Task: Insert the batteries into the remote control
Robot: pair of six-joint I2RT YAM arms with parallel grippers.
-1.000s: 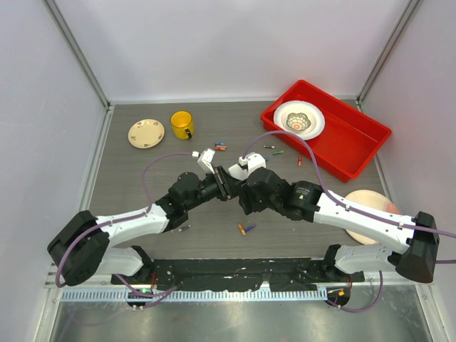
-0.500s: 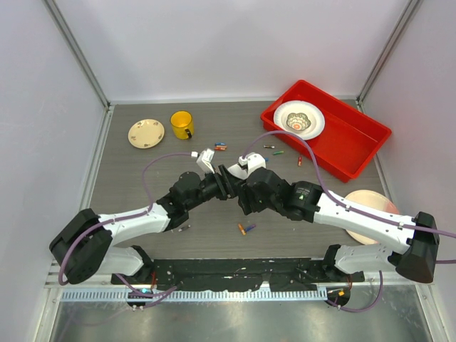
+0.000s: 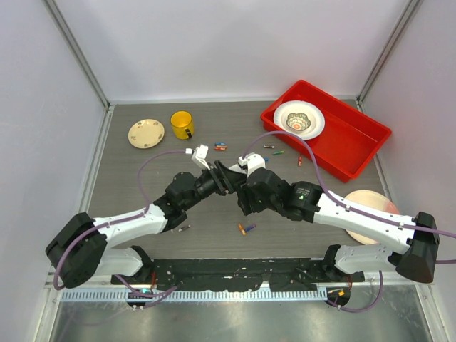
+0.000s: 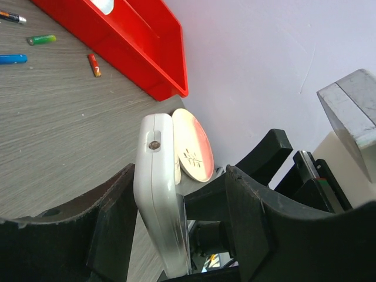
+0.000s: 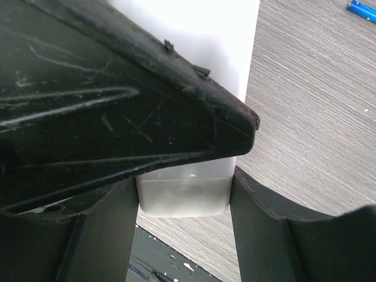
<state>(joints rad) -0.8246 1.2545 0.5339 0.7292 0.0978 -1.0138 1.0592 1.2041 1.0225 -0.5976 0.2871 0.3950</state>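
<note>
The white remote control shows edge-on in the left wrist view and end-on in the right wrist view. In the top view the two gripper heads hide it. My right gripper is shut on it across its width, well above the table. My left gripper stands around its thickness: the remote leans on one finger, and a gap shows to the other finger. Both grippers meet at mid-table, left and right. Batteries lie loose: a pair near the arms, others farther back, green, red.
A red tray holding a white bowl stands at the back right. A peach plate lies under the right arm. A yellow cup and a small plate sit at the back left.
My left gripper and wrist have shifted a little to the left and away from the bases. The right arm has barely moved and still holds the remote.
</note>
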